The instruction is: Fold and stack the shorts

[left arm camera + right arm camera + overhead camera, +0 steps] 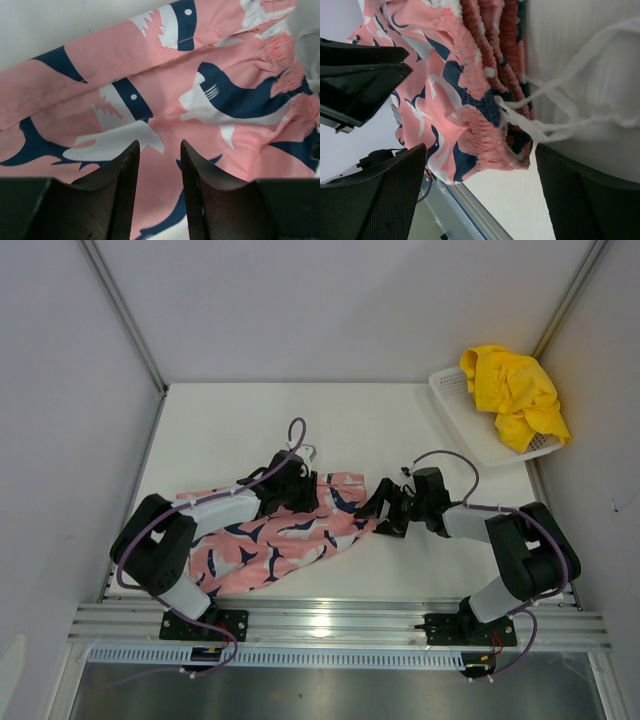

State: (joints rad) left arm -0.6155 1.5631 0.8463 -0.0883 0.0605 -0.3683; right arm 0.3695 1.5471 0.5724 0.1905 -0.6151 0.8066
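- Two pairs of shorts were in the work area: the pink shorts (280,535) with a navy-and-white print, and the yellow shorts (512,392).
- The pink shorts lay spread across the near part of the desk (380,430), between the two arm bases, and reached from the near left toward the centre.
- The elastic waistband (485,75) of the pink shorts was gathered at the right-hand end. Its white drawstring (560,115) trailed onto the bare desk surface.
- The left gripper (159,147) was positioned over the far edge of the pink shorts. Its fingers stood a narrow gap apart, and printed fabric showed between the fingertips. The left wrist view did not show any fabric pinched.
- The right gripper (480,150) was at the waistband end, with its fingers spread wide on either side of the gathered fabric and clamped on nothing.
- The yellow shorts lay crumpled in the white mesh basket (455,400) at the far right corner of the desk, well apart from both grippers.
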